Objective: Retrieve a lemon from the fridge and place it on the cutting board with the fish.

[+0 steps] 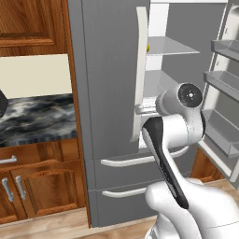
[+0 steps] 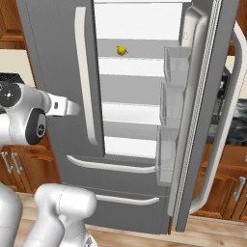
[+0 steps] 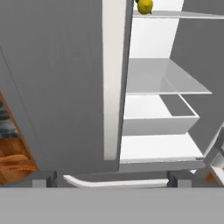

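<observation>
The hand [image 3: 112, 180] stands spread to its widest with nothing in it, low in front of the fridge [image 2: 58, 58], facing the edge of the shut left door [image 3: 61, 83]. The lemon [image 2: 121, 50] sits on an upper glass shelf [image 2: 130, 59], near its left end, well above the hand. It looks small, firm, light and likely to roll, so a grip across its middle seems safest. The right door [image 2: 212, 96] hangs open; its bins [image 2: 171, 103] and the left door handle [image 2: 83, 72] narrow the way in.

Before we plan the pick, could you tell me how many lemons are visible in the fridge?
1. The lemon sits on an upper glass shelf of the fridge, toward the left; the closed left door may hide others.
</observation>
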